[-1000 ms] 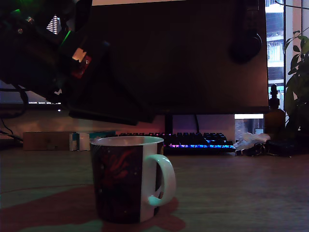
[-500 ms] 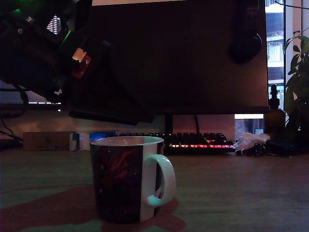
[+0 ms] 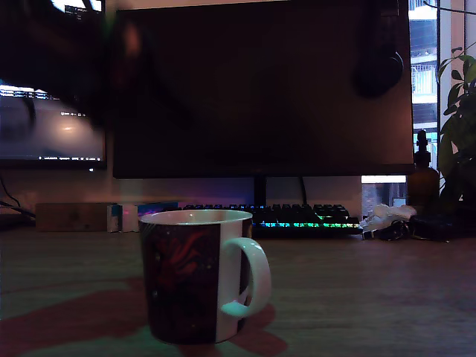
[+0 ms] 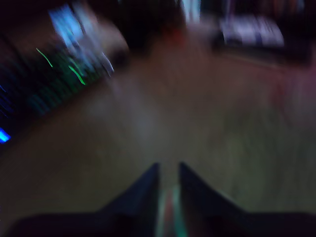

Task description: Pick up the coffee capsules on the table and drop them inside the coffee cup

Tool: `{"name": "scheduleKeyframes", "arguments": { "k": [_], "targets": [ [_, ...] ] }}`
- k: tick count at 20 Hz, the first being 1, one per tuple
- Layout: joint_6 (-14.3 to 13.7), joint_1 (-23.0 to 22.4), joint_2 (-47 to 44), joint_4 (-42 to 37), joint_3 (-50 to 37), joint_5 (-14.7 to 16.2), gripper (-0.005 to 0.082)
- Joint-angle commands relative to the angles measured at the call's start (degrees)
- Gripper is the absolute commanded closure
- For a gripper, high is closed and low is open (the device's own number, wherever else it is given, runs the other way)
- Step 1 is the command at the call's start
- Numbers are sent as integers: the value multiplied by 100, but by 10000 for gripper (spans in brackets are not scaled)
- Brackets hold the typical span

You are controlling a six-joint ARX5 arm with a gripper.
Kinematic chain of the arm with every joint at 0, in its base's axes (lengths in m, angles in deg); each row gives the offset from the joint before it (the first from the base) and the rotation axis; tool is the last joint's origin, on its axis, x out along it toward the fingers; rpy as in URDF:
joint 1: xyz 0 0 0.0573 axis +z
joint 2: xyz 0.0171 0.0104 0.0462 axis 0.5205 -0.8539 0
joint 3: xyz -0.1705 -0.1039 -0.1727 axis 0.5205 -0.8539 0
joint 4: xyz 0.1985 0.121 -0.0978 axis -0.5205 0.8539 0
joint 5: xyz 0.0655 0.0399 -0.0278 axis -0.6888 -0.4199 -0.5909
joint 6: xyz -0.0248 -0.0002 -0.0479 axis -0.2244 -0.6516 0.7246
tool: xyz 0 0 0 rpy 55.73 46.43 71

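Pincer [image 4: 169, 173] fingers stand a narrow slit apart with nothing clearly between them in the blurred wrist view, above the bare wood counter [image 4: 197, 123], while the mug [image 3: 197, 275] sits upright near the camera, handle toward the exterior view's right, before the keyboard [image 3: 297, 219].

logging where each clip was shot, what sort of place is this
Most likely a home or office computer desk. A large dark monitor stands behind a backlit keyboard, headphones hang on the monitor's corner, and a mug sits on the wood-grain desk.
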Motion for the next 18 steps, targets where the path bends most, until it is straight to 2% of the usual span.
{"name": "scheduleKeyframes", "arguments": {
  "k": [1, 8, 11, 13, 18],
  "targets": [
    [9, 212, 44, -37, 28, 7, 792],
    [15, 1517, 66, -39, 28, 72, 792],
    [146, 2138, 66, -26, 28, 87, 792],
    [374, 2500, 74, 61, 28, 83, 792],
    [507, 3029, 164, 302, 28, 42, 792]
  ]
}}
